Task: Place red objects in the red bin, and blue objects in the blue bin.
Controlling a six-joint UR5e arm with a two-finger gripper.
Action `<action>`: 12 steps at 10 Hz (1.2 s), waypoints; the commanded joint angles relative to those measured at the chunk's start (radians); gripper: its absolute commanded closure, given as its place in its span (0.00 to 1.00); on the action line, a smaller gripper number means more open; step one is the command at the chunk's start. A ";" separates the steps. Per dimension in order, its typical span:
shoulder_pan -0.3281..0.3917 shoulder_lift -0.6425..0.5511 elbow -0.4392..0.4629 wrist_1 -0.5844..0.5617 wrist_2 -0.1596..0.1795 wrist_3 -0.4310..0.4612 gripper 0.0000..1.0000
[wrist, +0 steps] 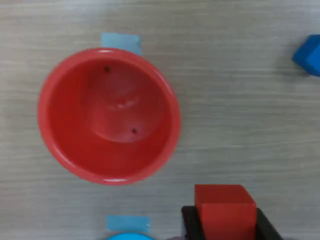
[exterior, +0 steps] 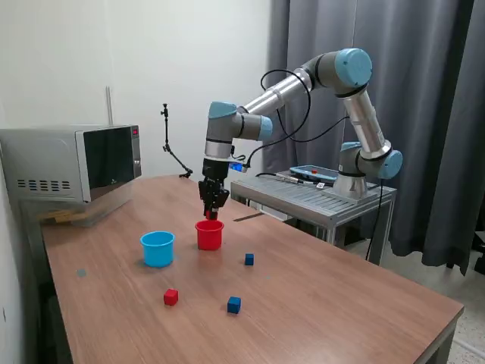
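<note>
We see a wooden table (exterior: 318,296) carrying a red cup (exterior: 209,234), our landmark. Beside the cup, toward the exterior view's left, stands a light blue cup (exterior: 158,248). Nearer the camera than the cup lie a red cube (exterior: 170,296) and two blue cubes (exterior: 234,304) (exterior: 248,259). A microwave (exterior: 72,164) sits far beyond.

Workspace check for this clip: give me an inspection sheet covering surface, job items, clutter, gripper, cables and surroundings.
Surface: wooden table, blue tape marks beside the red cup.
Job's things: red cup empty; light blue cup beside it; one red cube and two blue cubes loose on the table.
Clutter: nothing seen.
Gripper: gripper above the red cup, shut on a second red cube.
Cables: black cable looping along the arm.
Surroundings: microwave, metal side table, grey curtain.
</note>
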 commanded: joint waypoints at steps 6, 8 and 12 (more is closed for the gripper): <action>-0.074 0.001 0.052 0.000 0.006 0.003 1.00; -0.091 0.001 0.067 -0.002 0.015 0.025 1.00; -0.101 0.001 0.070 -0.002 0.038 0.025 1.00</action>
